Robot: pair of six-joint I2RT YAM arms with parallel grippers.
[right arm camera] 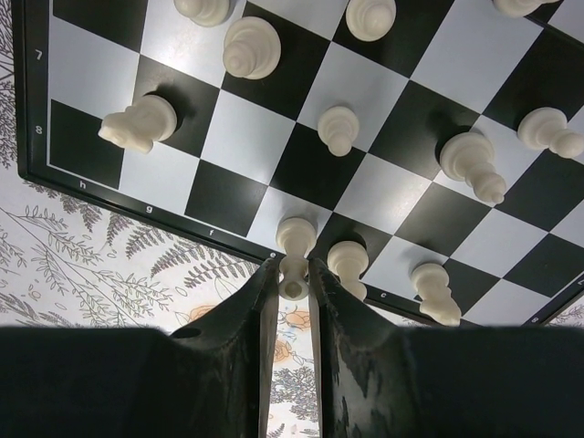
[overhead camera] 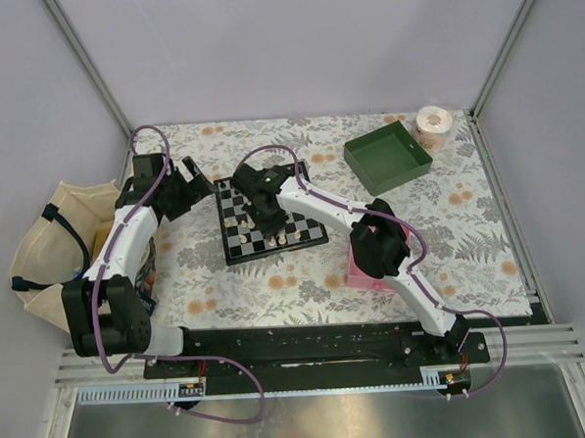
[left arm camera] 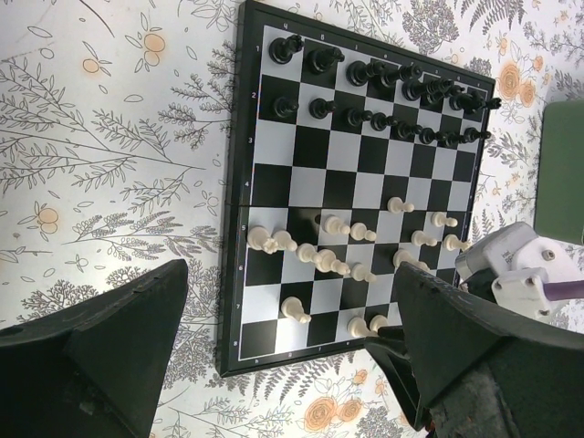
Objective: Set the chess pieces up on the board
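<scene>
Right gripper [right arm camera: 292, 276] pinches a cream-white piece [right arm camera: 295, 239] between its fingertips, right at the board's [right arm camera: 30, 91] lower border, bottom centre of the right wrist view. Other cream-white pieces [right arm camera: 251, 46] sit on the squares above it, some upright and some leaning. Left gripper [left arm camera: 287, 292] is spread wide and holds nothing, hovering by the board's upper left corner over the floral tablecloth [left arm camera: 109, 137]. Black pieces [left arm camera: 321, 61] stand in two rows at upper right of the left wrist view.

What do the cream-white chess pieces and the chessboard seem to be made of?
Cream-white chess pieces: probably moulded plastic, smooth with soft highlights. Black-and-white chequered chessboard: hard plastic or lacquered board, perhaps; its flat squares show a soft sheen.
</scene>
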